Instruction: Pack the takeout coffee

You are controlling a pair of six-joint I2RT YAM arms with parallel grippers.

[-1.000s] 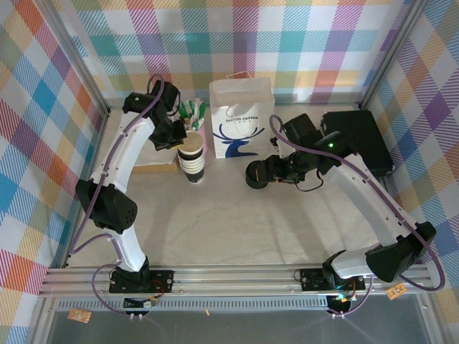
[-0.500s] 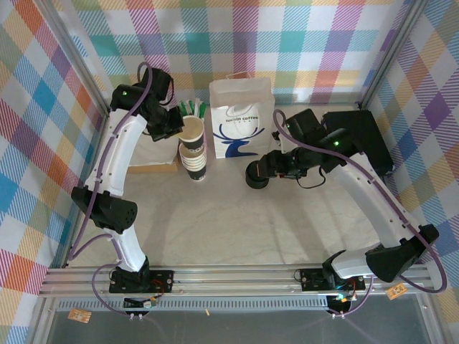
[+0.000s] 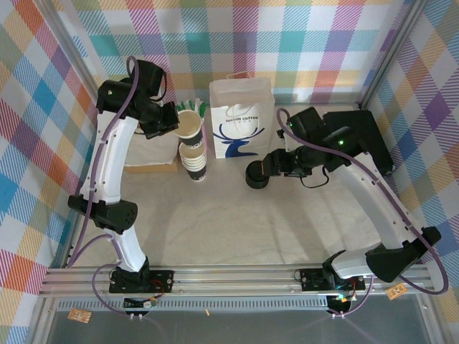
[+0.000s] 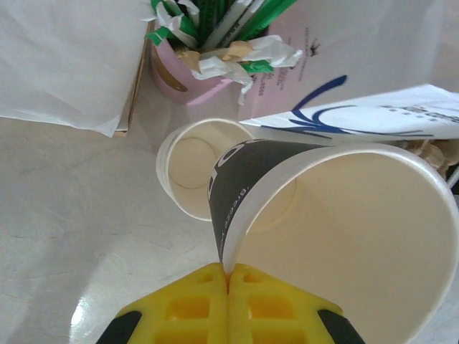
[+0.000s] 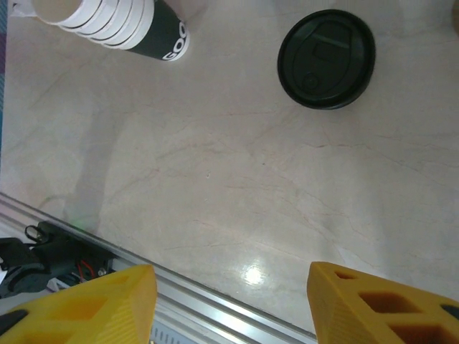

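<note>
1. progress: early stage. the left end effector is clenching the rim of one cup and holding it tilted in the air, just above the stack of cups. the held cup is showing an empty inside and is wearing no lid.
2. remaining, by judgement: the cup is waiting for a lid, and then for lowering into the bag, which is standing upright just behind the stack.
3. the right end effector is hovering over the desk near the lids, its fingers spreading wide and gripping nothing.
4. cup: tapering paper, cream inside, with a dark printed outer wall and a rolled rim. the thin wall is likely giving a little under the pinch.
5. lids: round black plastic with a moulded top, lying on the desk.
6. bag: white paper, flat-sided, carrying a blue logo.
7. desk: pale, faintly veined, catching a soft gloss.
</note>
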